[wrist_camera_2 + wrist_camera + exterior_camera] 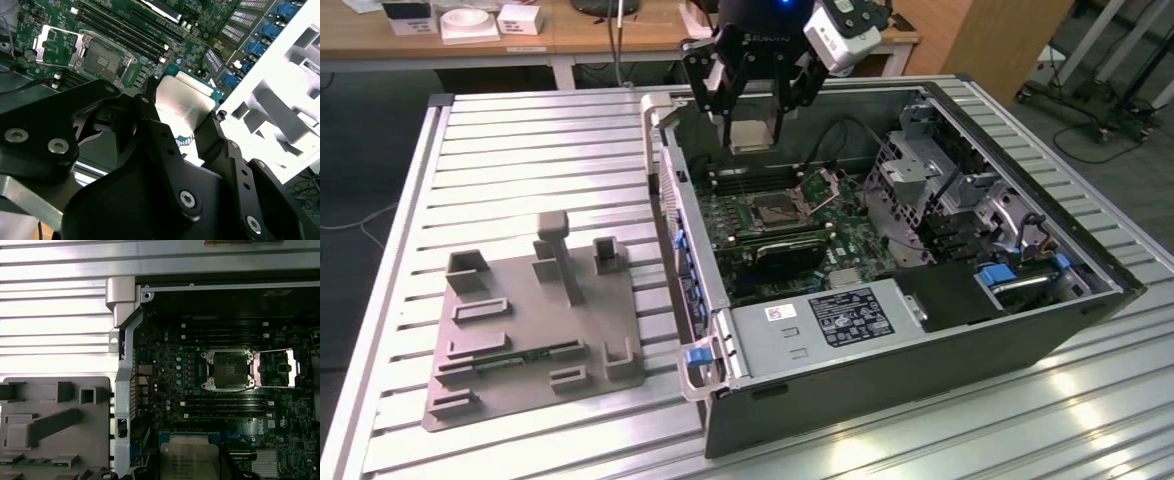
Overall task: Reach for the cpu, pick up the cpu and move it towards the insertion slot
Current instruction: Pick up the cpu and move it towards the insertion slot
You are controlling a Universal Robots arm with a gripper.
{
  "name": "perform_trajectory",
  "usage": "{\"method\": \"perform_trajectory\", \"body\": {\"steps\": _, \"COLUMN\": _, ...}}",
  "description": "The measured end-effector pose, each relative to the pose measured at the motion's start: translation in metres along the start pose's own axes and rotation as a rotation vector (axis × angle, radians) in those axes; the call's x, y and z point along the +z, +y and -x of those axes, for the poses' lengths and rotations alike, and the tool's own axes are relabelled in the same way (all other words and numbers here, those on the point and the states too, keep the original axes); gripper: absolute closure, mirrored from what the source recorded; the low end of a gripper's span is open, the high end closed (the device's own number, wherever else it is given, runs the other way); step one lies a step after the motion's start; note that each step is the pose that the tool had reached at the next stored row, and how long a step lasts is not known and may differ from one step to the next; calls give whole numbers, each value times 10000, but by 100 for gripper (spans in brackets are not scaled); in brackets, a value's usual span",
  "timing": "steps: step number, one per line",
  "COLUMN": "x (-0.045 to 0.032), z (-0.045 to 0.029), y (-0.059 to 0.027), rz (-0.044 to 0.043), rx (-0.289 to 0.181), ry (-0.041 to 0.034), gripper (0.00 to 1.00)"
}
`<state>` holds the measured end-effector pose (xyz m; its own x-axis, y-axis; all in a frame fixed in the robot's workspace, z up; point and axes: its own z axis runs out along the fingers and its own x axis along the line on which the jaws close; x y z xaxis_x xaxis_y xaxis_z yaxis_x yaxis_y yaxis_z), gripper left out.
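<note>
a ribbed aluminium table (pixel 534 150) of long parallel slats carries the whole setup, with a wooden desk (pixel 587 35) beyond its far edge and grey floor to either side. lying open on the table toward the exterior view's right is a black computer case (pixel 1067 310), its sheet-metal walls framing a green motherboard (pixel 854 250) dense with small parts. toward the exterior view's left sits a matte grey plastic tray (pixel 520 350) with blocky upright posts and shallow recesses. the black gripper (pixel 754 135) hangs above the far end of the case, its two fingers (pixel 210 135) closed against opposite edges of the cpu (pixel 182 107), a flat square chip with a silvery top and thin green rim, held in the air clear of the board. the insertion slot (pixel 778 210) lies on the board below and nearer, a square metal frame round a dark centre, its hinged plate (pixel 277 369) swung open beside it. in the first wrist view the cpu (pixel 190 457) is cut off at the frame edge, and the gripper's linkages hide part of the chip in the second wrist view.
</note>
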<state>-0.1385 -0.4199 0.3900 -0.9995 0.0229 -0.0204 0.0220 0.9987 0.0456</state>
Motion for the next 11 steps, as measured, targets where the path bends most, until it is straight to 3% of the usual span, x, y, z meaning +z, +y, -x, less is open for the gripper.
{"method": "perform_trajectory", "body": {"steps": 11, "x": 2, "z": 23, "y": 1, "rz": 0, "rx": 0, "ry": 0, "gripper": 46}}
